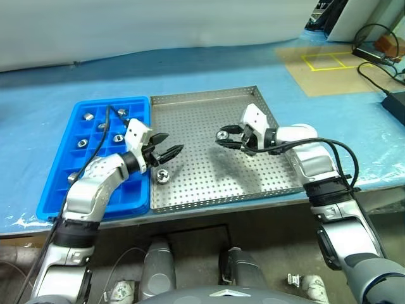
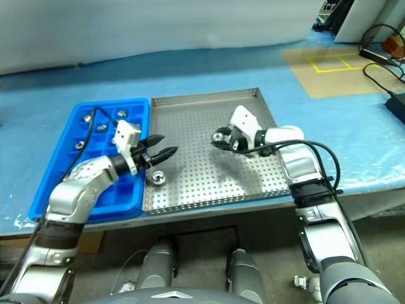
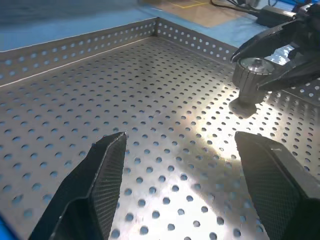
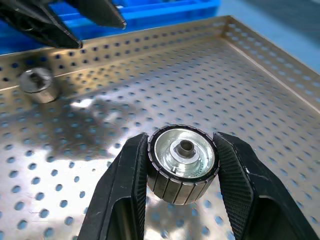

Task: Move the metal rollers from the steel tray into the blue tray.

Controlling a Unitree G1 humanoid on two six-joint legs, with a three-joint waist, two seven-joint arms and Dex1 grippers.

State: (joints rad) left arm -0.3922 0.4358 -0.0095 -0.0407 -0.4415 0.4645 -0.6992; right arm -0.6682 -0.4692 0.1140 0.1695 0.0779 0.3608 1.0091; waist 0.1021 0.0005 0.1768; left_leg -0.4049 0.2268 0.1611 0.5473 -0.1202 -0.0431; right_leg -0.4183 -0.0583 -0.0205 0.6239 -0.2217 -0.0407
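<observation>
Steel tray [image 1: 209, 183]: sits on the table [image 1: 57, 101], its left rim touching the blue tray [image 1: 54, 196].
Right gripper [image 4: 182, 170]: above the steel tray's middle, its jaws closed on a roller [image 4: 182, 162] lifted clear of the tray floor.
Right wrist view: shows the held roller end-on, with its ribbed side, bright face and small centre hole; the head views give only a small silvery thing there.
Left gripper [image 1: 166, 150]: over the steel tray's left edge, its jaws parted wide and holding nothing.
Left wrist view: looks across the steel tray at the right gripper and its roller.
Loose roller [image 1: 163, 177]: lies on the steel tray near its left front corner, just below the left gripper.
Blue tray: several rollers [image 1: 88, 116] sit in compartments at its far end.
</observation>
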